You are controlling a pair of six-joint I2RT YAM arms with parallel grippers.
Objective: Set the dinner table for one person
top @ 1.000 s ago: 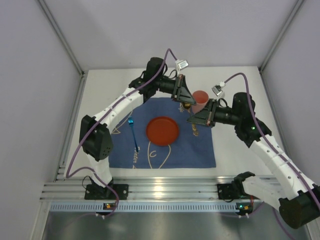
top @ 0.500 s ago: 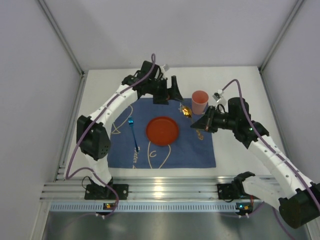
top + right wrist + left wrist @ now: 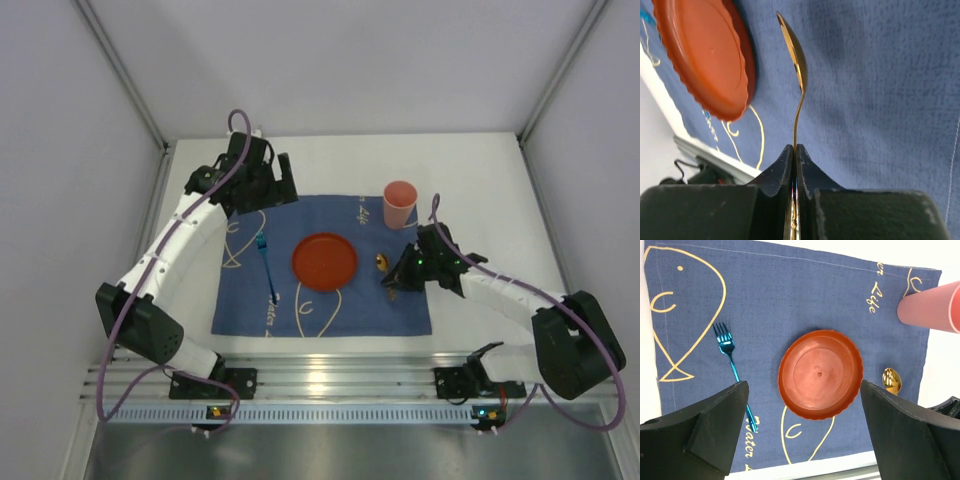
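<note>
**Dinner table** (image 3: 470, 170): large plain white matte rectangular tabletop with a slotted aluminium rail (image 3: 320, 385) along its near edge. It fills the floor of the cell, and both arms are bolted at the rail.

**Blue rectangular cloth with pale yellow line drawings of fish and script** (image 3: 335, 312): lies flat at the middle of the table. Everything below lies, stands or is held over it.

1. **Left gripper** (image 3: 287, 182): black, two-fingered, raised over the far edge of the cloth towards its left corner. The fingers (image 3: 715, 427) stand wide apart with nothing between them. Its camera looks down on the whole setting.
2. **Metallic blue fork** (image 3: 267, 268): lies flat on the left part of the cloth, tines towards the far side. It is near the plate's left side and apart from it.
3. **Round orange-red plastic plate with a scalloped rim** (image 3: 324, 262): right way up at the centre of the cloth.
4. **Shiny gold metal spoon** (image 3: 797, 65): just right of the plate, bowl pointing towards the far edge, seen edge-on from the wrist. Whether the bowl touches the cloth cannot be told.
5. **Right gripper** (image 3: 794, 150): black, low over the right part of the cloth. Its jaws are pinched tight on the spoon's handle.
6. **Pink plastic cup** (image 3: 399, 205): upright, mouth up, on the far right corner of the cloth. It is well apart from the plate.
</note>
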